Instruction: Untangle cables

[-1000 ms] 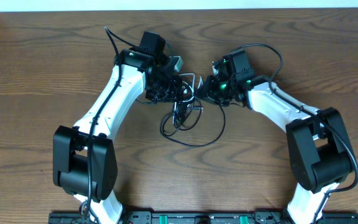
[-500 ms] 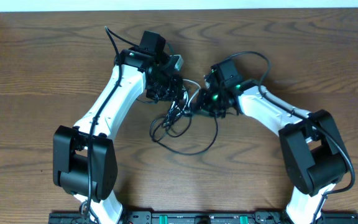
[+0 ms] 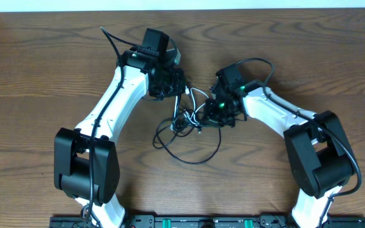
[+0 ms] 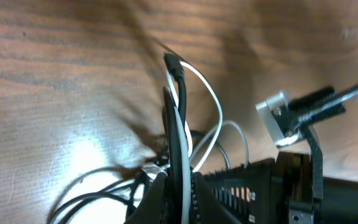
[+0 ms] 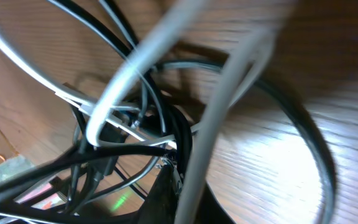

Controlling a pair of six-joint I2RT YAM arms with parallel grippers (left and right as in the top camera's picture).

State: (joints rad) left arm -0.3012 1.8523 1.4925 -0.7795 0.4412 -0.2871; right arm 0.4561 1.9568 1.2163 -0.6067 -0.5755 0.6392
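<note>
1. The wooden tabletop (image 3: 43, 76) is spreading out beneath both sets of jaws.
2. The left arm (image 3: 116, 101) is reaching in over the tabletop, bringing the left jaws close to the right jaws, with the tangle between them.
3. The right arm (image 3: 277, 114) is reaching in from the opposite side, its right jaws hanging at the tangle's edge.
4. The black cable (image 4: 181, 112) is running straight out from between the left jaws, which are clamping it. Its loose loops are lying on the tabletop between the two sets of jaws, and the widest loop is sagging away on their base side.
5. The white cable (image 4: 219, 114) is arcing out just beside the black one at the left jaws and curving back towards them.
6. The right jaws are pressing together. In the blurred wrist view, they seem to be pinching a white strand, with black loops crossing just ahead of them.
</note>
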